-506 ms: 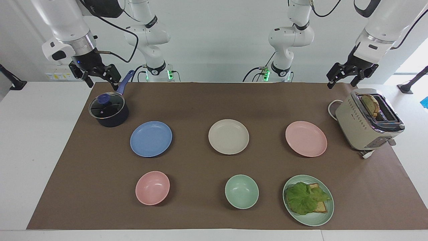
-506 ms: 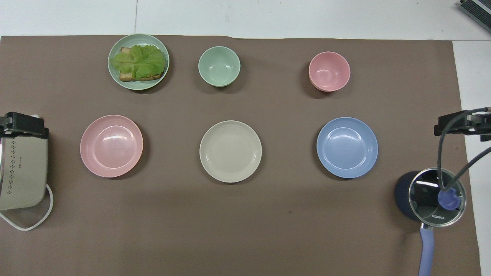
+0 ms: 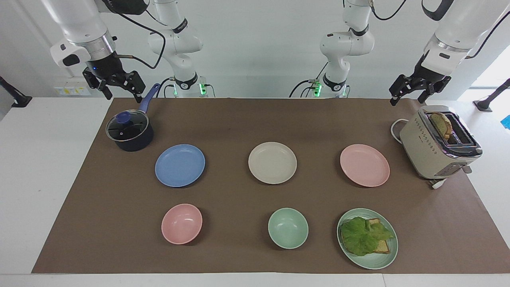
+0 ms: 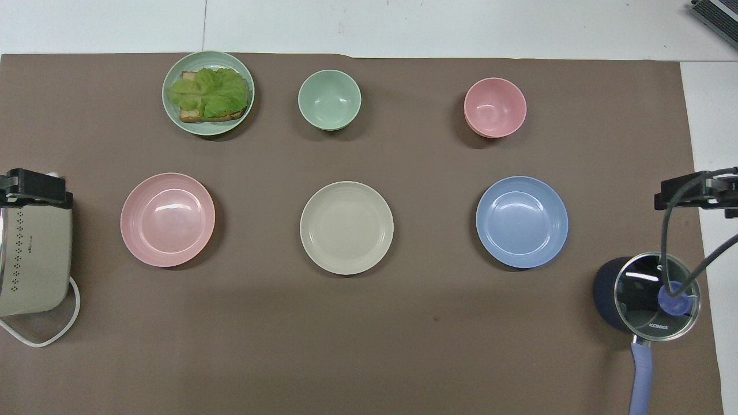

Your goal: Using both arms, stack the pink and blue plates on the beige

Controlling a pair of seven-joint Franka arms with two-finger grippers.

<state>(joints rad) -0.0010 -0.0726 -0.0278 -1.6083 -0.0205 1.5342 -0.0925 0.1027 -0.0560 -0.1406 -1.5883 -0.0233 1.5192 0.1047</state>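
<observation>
Three equal plates lie in a row across the brown mat [image 3: 239, 119]. The beige plate [image 3: 272, 162] [image 4: 346, 227] is in the middle. The blue plate [image 3: 179, 165] [image 4: 522, 222] lies toward the right arm's end and the pink plate [image 3: 364, 165] [image 4: 167, 219] toward the left arm's end. All three are bare and apart. My right gripper [image 3: 122, 95] [image 4: 695, 193] hangs open in the air near the saucepan. Above the toaster, my left gripper [image 3: 408, 100] [image 4: 36, 189] is open too. Neither holds anything.
A dark saucepan [image 3: 129, 131] with a glass lid stands beside the blue plate, nearer the robots. A beige toaster [image 3: 438, 145] holding bread stands beside the pink plate. Farther from the robots are a pink bowl [image 3: 181, 223], a green bowl [image 3: 288, 228] and a green plate [image 3: 392, 255] with lettuce on toast.
The right gripper has risen a little near the saucepan. The left arm and all the plates are as before.
</observation>
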